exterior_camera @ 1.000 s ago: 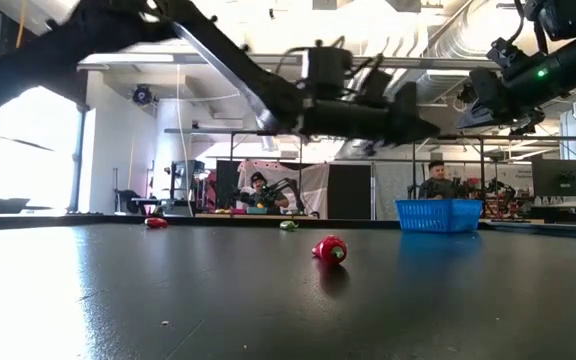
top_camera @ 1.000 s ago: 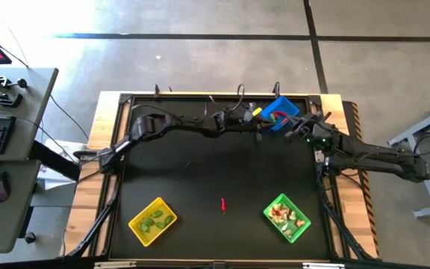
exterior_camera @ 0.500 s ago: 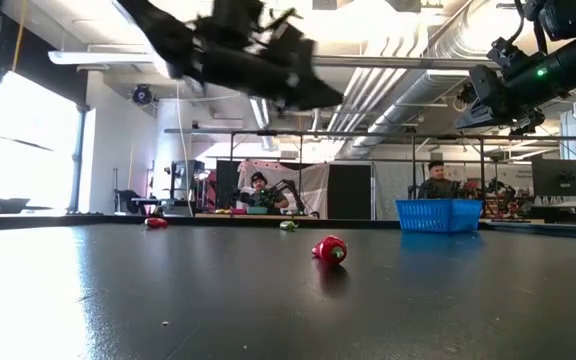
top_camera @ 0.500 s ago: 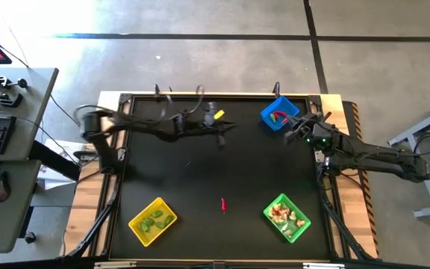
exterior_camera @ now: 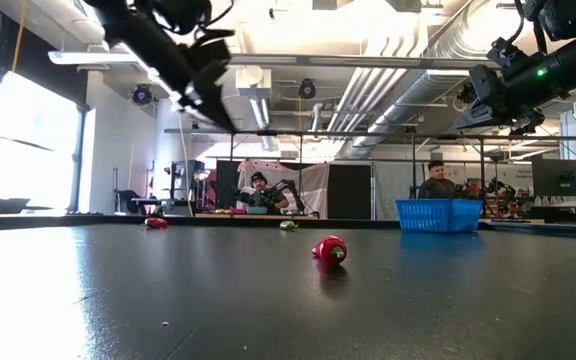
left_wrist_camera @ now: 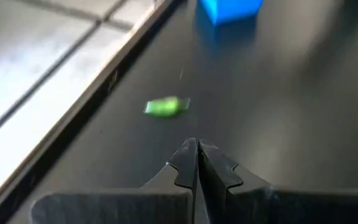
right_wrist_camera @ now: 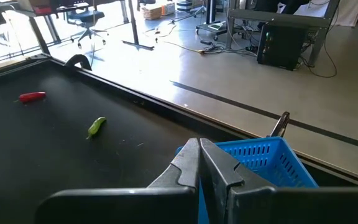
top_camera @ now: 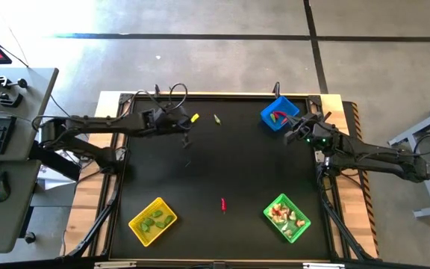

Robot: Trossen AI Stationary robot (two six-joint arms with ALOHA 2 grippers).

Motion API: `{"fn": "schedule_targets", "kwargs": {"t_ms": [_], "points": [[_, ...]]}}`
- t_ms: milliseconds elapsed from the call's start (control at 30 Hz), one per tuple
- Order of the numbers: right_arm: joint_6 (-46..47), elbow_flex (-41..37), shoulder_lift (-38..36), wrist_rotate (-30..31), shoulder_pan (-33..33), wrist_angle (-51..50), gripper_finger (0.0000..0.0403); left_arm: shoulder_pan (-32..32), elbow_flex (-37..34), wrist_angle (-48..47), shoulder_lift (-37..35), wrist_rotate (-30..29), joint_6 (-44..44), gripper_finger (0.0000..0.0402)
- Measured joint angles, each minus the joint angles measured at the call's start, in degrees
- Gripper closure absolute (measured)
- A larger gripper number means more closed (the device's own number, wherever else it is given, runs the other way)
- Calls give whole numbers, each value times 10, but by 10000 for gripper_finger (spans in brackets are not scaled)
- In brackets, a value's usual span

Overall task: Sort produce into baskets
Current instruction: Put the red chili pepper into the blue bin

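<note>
Left arm has swung back from the blue basket, both end effectors shut and empty.

Left end effector (top_camera: 187,131) was over by the blue basket (top_camera: 278,114) a second ago; now it's pulled back toward the left side of the bench's (top_camera: 163,172) far edge, fingers (left_wrist_camera: 188,163) pinched together with nothing in them, hanging above the surface with a green pod (top_camera: 216,118) lying just past it. Right end effector (top_camera: 298,137) hasn't budged, closed and empty right beside the blue basket, which has red pieces in it. A red chili (top_camera: 223,203) lies alone mid-bench between the yellow basket (top_camera: 152,220) with green pods and the green basket (top_camera: 287,217) with pale bulbs.
</note>
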Motion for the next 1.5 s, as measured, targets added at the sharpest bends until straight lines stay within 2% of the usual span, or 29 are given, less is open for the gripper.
{"fn": "schedule_targets", "kwargs": {"t_ms": [200, 333, 533, 667, 833, 1000, 1267, 1500], "points": [[0, 0, 0, 0, 0, 0, 403, 38, 0, -150, -14, 1, -14, 401], [0, 0, 0, 0, 0, 0, 403, 74, 0, -201, -12, 26, -14, 395], [0, 0, 0, 0, 0, 0, 403, 131, 0, -230, -8, 31, 0, 347], [0, 0, 0, 0, 0, 0, 403, 176, 0, -261, 18, 32, -25, 304], [1, 0, 0, 0, 0, 0, 403, 216, 0, -260, 73, 43, -33, 260], [4, 0, 0, 0, 0, 0, 403, 238, 0, -254, 121, 70, -33, 238], [4, 0, 0, 0, 0, -3, 403, 271, 0, -238, 167, 52, -29, 234], [5, 0, 0, 0, 0, -11, 403, 290, 1, -210, 186, 92, -5, 237]]}}
